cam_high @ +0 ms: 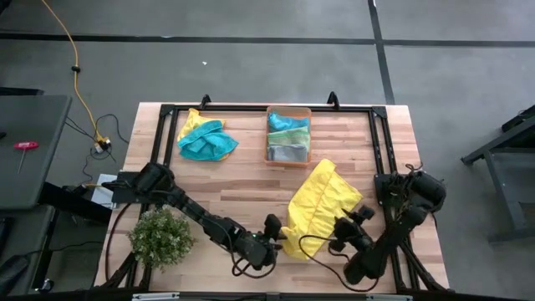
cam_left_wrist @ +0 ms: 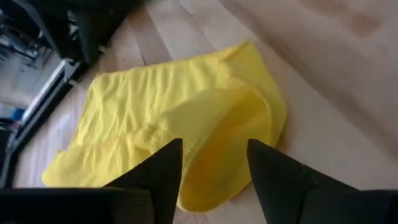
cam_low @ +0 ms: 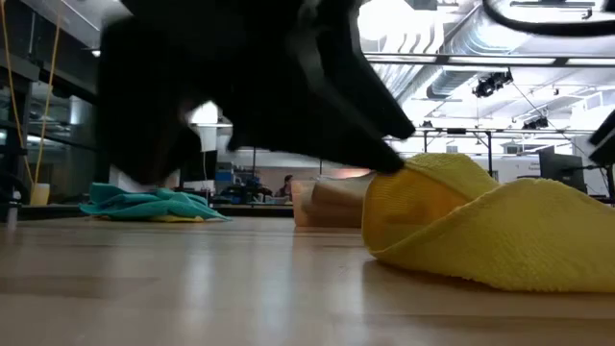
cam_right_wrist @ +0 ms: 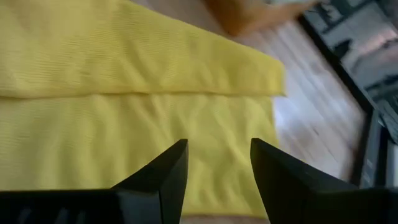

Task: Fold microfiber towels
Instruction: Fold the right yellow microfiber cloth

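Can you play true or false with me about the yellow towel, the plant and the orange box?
1. The yellow towel lies on the table. True.
2. The left gripper is squeezing the towel. False: its fingers are open with nothing between them.
3. The orange bin is empty. False: folded cloths sit inside it.
4. The plant stands beside the left arm. True.
5. The right gripper is open above the towel. True.

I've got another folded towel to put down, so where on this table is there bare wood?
Bare wood runs across the middle, between the teal towel pile and the plant, reaching right to the yellow towel. A smaller strip lies right of the orange bin. The near right is crowded: both arms' open fingers, left and right, flank the yellow towel.
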